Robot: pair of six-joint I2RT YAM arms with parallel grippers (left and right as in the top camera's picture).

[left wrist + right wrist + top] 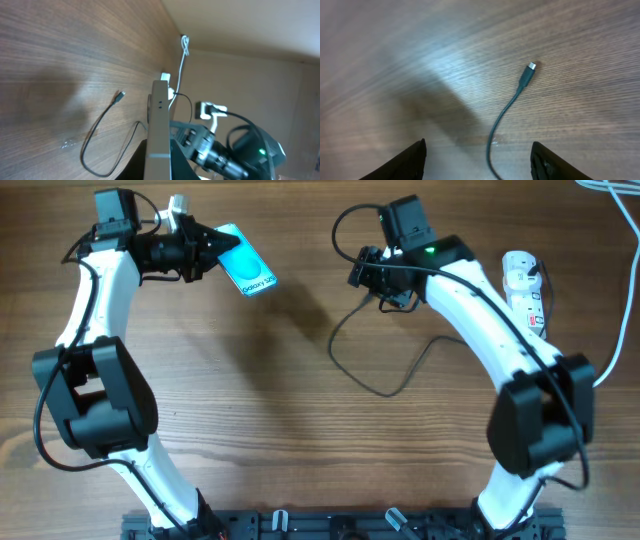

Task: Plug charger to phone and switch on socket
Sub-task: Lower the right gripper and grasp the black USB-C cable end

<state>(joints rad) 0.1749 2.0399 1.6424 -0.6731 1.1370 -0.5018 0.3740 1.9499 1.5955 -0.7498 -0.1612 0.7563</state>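
My left gripper (222,248) is shut on the phone (247,271), which has a cyan screen and is held tilted above the table at the far left. In the left wrist view the phone (160,120) shows edge-on between the fingers (160,167). The charger, a thin black cable (385,392), loops on the table in the middle. Its plug tip (531,66) lies free on the wood. My right gripper (482,162) is open above the cable (492,145), with a finger on each side and not touching it. The white socket (525,288) lies at the far right.
The socket's thick white lead (625,300) runs along the right edge of the table. In the left wrist view the charger (95,135), its tip (120,95), the white lead (184,55) and the right arm (225,150) show beyond the phone.
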